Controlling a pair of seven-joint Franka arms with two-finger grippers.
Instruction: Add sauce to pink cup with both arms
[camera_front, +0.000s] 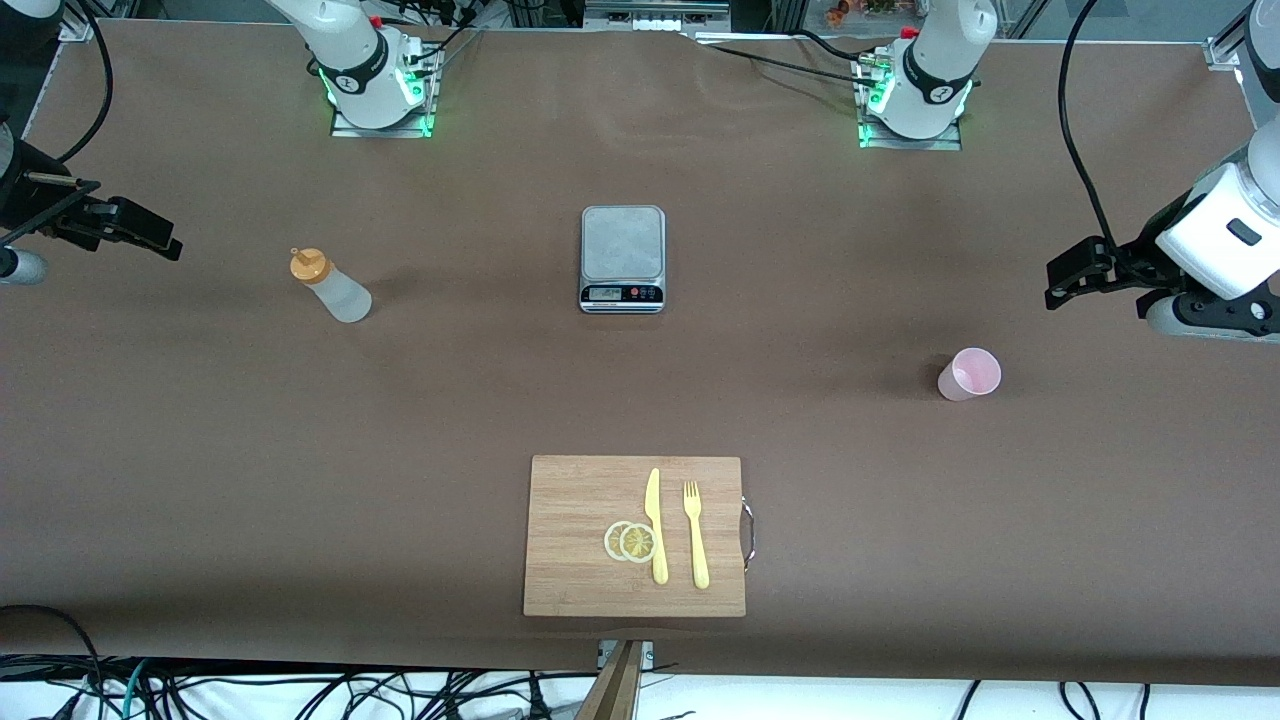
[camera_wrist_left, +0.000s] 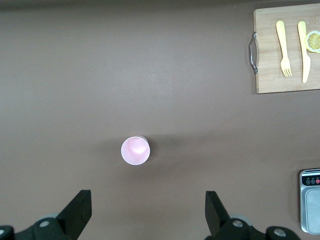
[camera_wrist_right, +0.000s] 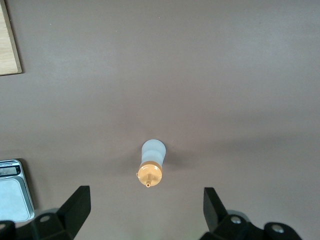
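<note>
- The cutting board (camera_front: 590, 540) lies nearest the front camera, carrying a knife (camera_front: 655, 525), a fork (camera_front: 696, 535) and two lemon slices (camera_front: 630, 541); none of it blocks either reach.
- The pink cup (camera_front: 969, 374) stands upright, farther back than the board, toward the left arm's end. The left gripper (camera_wrist_left: 147, 212) hangs above it, wide open and empty.
- The sauce bottle (camera_front: 331, 285) stands farther back than the board, toward the right arm's end. The right gripper (camera_wrist_right: 146, 210) hangs above it, spread and empty.
- I'd grip the bottle low on its body and steady the cup first.
- The scale (camera_front: 622, 258) sits between them, well apart from both.
</note>
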